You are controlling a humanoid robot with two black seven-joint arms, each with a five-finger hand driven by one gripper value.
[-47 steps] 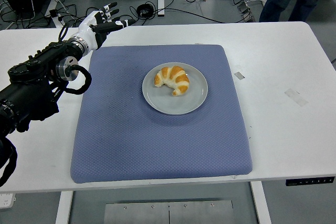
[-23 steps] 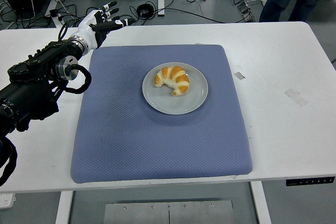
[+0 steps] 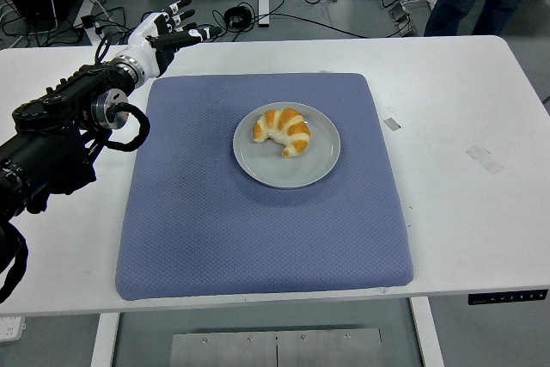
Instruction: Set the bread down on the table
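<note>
Head view: my left hand [image 3: 165,32] hovers at the blue mat's [image 3: 258,238] far-left corner, fingers spread, empty. Bread [image 3: 282,130] lies on the grey plate [image 3: 296,169], mid-mat.

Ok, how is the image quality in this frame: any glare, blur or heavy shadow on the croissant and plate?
Head view: even, diffuse light and sharp focus; the golden croissant on the round grey plate is crisp, with no glare. Only a soft shadow rims the plate on the blue textured mat. The robot's left hand shows no motion blur.
</note>
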